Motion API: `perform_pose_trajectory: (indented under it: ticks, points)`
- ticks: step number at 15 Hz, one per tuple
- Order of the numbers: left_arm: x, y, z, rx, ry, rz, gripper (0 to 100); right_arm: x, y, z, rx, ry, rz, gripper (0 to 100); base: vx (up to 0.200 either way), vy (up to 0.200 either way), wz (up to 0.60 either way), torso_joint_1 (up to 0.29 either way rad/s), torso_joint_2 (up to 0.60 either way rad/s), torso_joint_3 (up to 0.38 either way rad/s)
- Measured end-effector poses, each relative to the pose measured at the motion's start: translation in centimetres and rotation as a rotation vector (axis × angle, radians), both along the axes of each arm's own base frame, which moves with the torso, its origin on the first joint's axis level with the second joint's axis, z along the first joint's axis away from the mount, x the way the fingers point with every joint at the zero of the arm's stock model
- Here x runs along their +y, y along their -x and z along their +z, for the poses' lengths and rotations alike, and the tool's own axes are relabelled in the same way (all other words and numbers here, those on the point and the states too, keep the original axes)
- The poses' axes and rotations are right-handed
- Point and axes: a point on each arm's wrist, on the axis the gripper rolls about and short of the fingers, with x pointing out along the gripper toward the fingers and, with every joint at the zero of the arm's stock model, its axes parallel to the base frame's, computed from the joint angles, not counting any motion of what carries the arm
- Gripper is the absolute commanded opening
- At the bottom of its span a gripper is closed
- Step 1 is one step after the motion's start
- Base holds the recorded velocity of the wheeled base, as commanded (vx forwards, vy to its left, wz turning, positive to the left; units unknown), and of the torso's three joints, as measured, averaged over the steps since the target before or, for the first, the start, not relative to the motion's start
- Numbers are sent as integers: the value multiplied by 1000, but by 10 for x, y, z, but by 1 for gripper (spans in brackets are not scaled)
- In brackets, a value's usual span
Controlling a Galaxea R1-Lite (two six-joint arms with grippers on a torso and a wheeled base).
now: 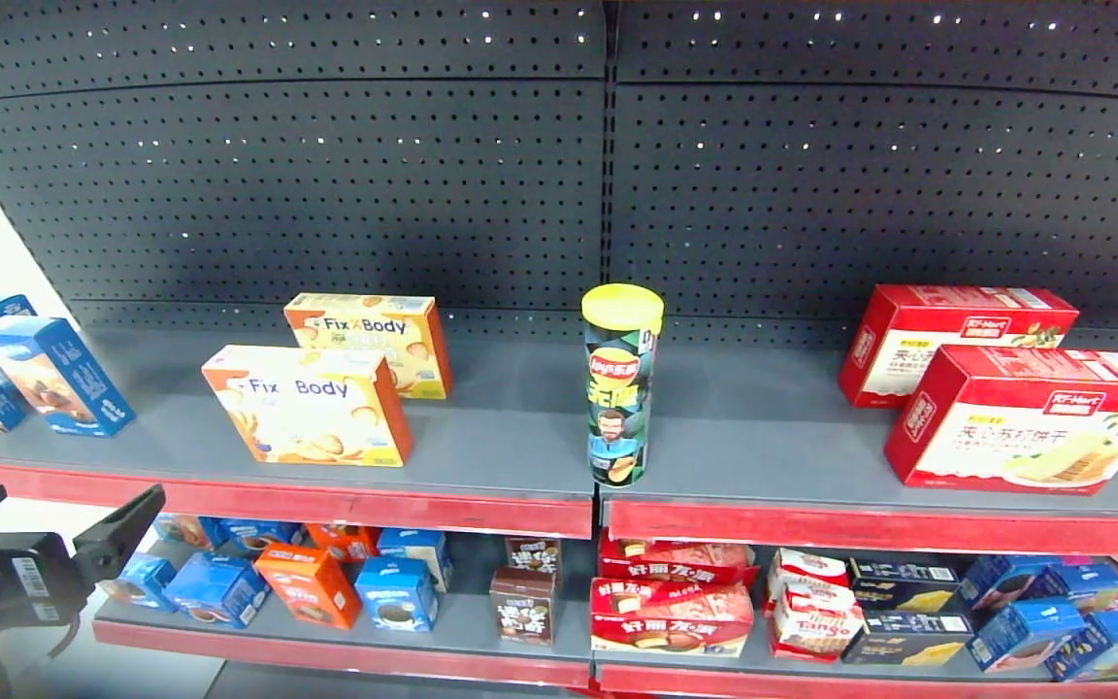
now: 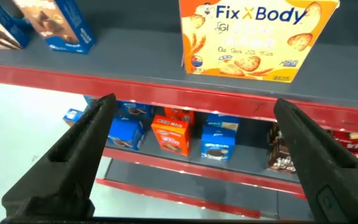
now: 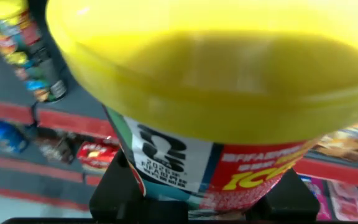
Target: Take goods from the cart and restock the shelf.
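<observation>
Between the black fingers of the right gripper sat a tall cardboard chip can with a yellow plastic lid. It was clamped on both sides of its printed body, with the lid toward the wrist camera. This held can hung out in front of the shelving's red front strips. Farther off stood a second, matching yellow-lidded can.

That standing can was upright on the grey upper shelf board. It stood right at the board's front lip, beside the seam between the two bays.

To the standing can's left lay a stretch of bare grey board, then two yellow-and-orange biscuit boxes. The nearer one sat close to the front lip. The other was behind it, toward the dark perforated back panel. Farther left of the standing can, at the board's end, stood a cluster of blue snack boxes.

To the standing can's right the bare stretch was wider, running up to two red cracker boxes. One was near the lip and one sat behind it. Behind the standing can, grey board ran back to the panel.

Below the standing can, under the red price strip, the lower shelf was crowded with small blue, orange, brown and red packs, set close to its front edge.

Down and far to the left of the standing can, the left gripper hung in front of the lower shelf. Its two black fingers were spread wide, with nothing between them.
</observation>
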Motion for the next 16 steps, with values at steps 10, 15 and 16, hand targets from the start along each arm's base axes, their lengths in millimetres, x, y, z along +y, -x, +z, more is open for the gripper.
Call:
perform_pose_trajectory:
  ticks: [10,15,16]
  points:
    - [9,21,-13,8,-28,58,100,61,-50,-10,93,-8,245,0,0,0,0,0,0,0]
    - [11,24,-12,0,-23,75,100,83,-120,-9,75,-30,231,0,0,0,0,0,0,0]
    - [11,24,-12,0,-21,66,100,84,-133,-7,46,-30,242,0,0,0,0,0,0,0]
